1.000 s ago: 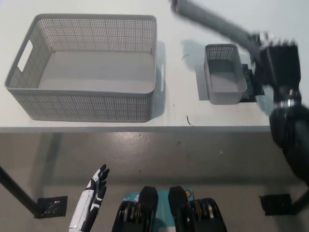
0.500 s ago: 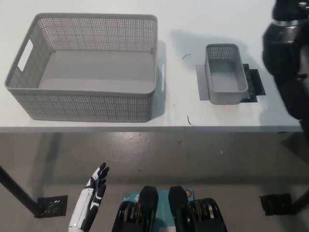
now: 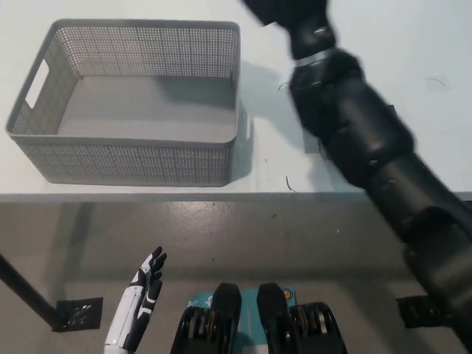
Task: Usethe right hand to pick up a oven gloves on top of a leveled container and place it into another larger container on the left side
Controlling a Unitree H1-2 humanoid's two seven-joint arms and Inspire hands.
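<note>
My black right arm (image 3: 354, 140) reaches diagonally from the bottom right up to the top middle of the head view. Its hand (image 3: 286, 13) sits at the top edge just right of the large grey mesh basket (image 3: 125, 158) and is partly cut off. No oven glove shows anywhere, and the inside of the large basket is bare. The arm hides the small grey container on the right of the white table (image 3: 265, 173). My white left hand (image 3: 140, 306) rests low at the lower left, below the table, fingers apart and empty.
The table's front edge runs across the middle of the picture, with grey floor below it. A dark table leg (image 3: 26, 295) and its foot plate stand at the lower left.
The right arm has swung from the right edge leftward across the table and now covers the small container. A blurred grey strip near the hand one second ago no longer shows. The left hand has not moved.
</note>
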